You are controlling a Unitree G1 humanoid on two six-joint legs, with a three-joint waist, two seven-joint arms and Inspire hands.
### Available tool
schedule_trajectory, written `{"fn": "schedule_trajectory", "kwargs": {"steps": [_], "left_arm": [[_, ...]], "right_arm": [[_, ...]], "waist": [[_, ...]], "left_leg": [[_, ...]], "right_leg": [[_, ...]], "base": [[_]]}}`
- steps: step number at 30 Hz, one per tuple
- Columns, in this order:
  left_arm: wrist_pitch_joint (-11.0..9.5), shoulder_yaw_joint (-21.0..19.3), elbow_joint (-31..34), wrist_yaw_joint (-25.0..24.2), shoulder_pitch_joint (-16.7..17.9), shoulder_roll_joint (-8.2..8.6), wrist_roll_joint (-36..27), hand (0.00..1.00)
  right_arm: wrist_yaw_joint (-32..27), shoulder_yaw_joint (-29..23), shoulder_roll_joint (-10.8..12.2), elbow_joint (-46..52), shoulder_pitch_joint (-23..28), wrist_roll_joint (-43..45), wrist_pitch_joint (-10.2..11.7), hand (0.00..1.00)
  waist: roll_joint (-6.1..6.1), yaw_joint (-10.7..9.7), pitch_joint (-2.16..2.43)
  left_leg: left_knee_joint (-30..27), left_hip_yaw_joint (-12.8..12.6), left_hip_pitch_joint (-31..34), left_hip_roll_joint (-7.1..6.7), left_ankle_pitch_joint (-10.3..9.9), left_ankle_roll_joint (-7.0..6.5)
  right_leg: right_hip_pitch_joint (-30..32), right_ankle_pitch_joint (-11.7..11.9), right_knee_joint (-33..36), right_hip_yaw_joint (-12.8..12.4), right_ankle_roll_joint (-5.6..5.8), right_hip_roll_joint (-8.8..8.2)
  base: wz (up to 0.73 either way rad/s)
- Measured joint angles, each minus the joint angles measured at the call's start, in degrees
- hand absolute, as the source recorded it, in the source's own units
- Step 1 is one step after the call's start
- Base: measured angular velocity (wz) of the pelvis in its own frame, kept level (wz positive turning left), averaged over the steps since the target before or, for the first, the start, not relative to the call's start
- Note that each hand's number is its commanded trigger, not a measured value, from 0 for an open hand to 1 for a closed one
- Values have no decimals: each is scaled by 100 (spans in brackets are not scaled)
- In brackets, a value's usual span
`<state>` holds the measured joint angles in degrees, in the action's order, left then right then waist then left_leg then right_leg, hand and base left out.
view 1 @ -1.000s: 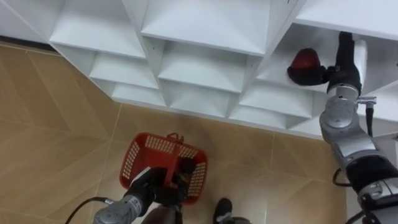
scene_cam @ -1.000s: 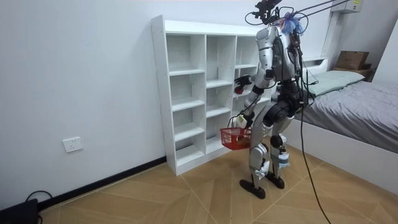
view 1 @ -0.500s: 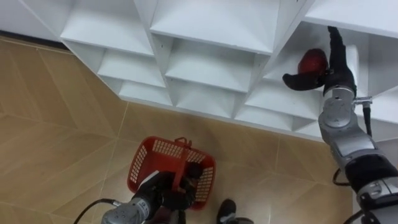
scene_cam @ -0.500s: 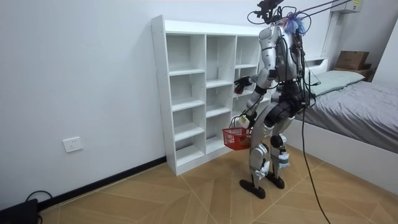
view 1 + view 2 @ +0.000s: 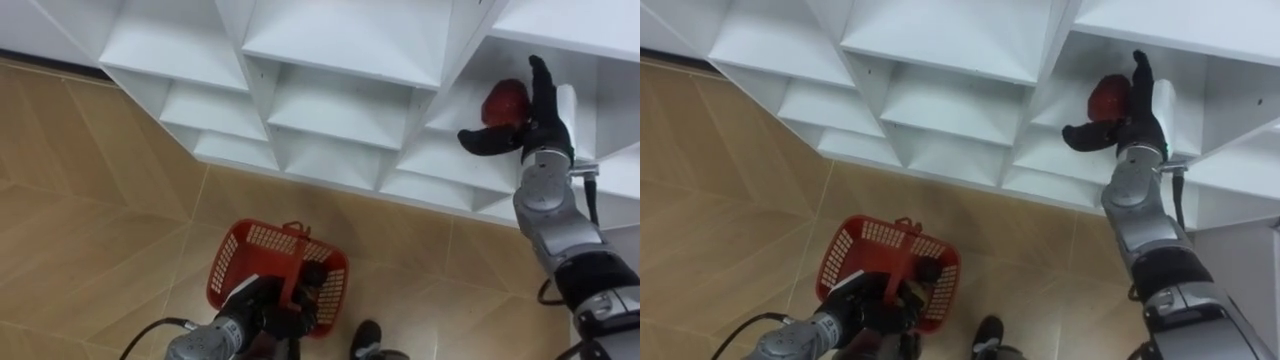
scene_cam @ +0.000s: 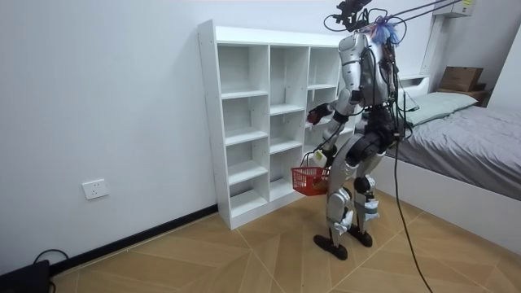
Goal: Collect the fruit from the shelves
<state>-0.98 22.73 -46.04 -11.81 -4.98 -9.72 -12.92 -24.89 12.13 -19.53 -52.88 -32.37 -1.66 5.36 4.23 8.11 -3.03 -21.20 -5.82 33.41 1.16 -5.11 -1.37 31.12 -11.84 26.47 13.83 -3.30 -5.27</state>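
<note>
White closet [image 5: 340, 40] of open cubbies is standing against the wall, with herringbone wood floor [image 5: 90, 200] running beneath it. Robot is standing close in front. Bed [image 6: 464, 138] is lying behind it in the room view.

Red fruit [image 5: 505, 100] is sitting on a shelf in the closet's right-hand column. Right hand [image 5: 541, 120] is reaching into that cubby, fingers straight and upright just behind the fruit, thumb spread out to the left below it. Hand is lying apart, not closed round anything. Contact with the fruit looks likely, but I cannot confirm it.

Fruit is looking round, smooth-skinned and firm. Probably light, likely to roll or slip off a flat palm, and to bruise if squeezed hard. Best hold, by my reckoning: fingers wrapping the far side, thumb closing on the near side, across its widest part.

Red basket [image 5: 250, 240] is hanging low on the left over the floor, left hand [image 5: 255, 305] clamped on its handle. Left part of the inside is looking bare. Dark round thing and something brownish are lying in the right part. Other cubbies in sight are looking bare.
</note>
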Motion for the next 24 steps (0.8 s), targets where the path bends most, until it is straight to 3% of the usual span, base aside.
{"fn": "schedule_trajectory", "kwargs": {"steps": [24], "left_arm": [[0,21,337,17,97,-213,-31,100]], "right_arm": [[-166,27,-54,-92,-6,213,21,0]], "waist": [[56,-24,-31]], "left_leg": [[-13,-36,106,15,0,0]], "right_leg": [[49,-1,-65,28,1,16]], "base": [[0]]}}
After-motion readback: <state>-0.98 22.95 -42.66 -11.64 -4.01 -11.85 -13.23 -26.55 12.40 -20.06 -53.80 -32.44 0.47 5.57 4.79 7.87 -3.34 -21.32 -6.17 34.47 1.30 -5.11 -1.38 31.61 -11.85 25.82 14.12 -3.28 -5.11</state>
